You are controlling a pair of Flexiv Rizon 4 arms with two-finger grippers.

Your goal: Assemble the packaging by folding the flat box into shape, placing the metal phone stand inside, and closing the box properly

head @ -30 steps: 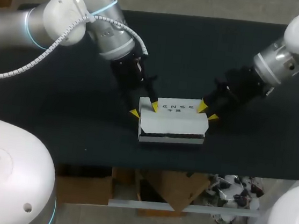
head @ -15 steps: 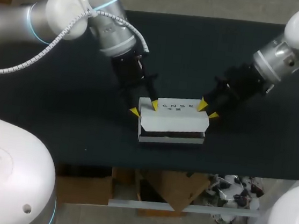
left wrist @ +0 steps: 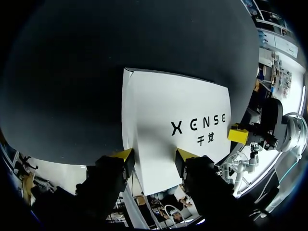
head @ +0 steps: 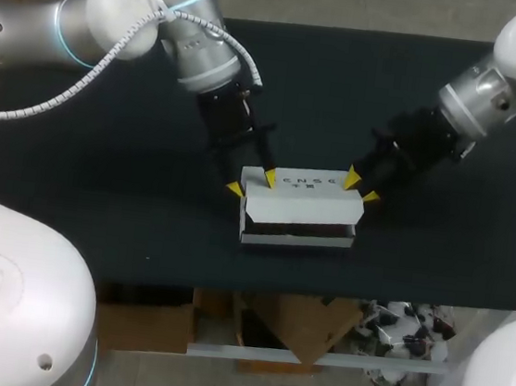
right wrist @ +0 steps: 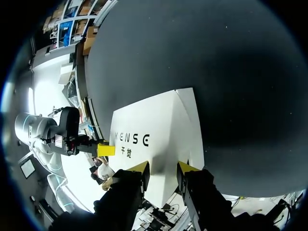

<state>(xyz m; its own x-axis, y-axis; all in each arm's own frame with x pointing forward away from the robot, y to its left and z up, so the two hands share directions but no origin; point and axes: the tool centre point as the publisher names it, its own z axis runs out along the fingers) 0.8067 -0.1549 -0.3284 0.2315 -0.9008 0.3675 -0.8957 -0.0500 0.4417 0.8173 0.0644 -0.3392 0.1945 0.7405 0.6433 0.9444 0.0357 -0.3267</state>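
Head view has the white box (head: 295, 238) sitting on the black table (head: 99, 194), its lettered lid (head: 318, 202) raised slightly and a dark gap showing along the front. Left gripper (head: 251, 183) straddles the box's rear left corner, right gripper (head: 360, 188) its rear right corner. Both have fingers closed, with white lid between the tips.

left arm (head: 25, 27) silver-white, blue rings, coiled cable (head: 88, 87) | left gripper (head: 251, 184) black, yellow-tipped
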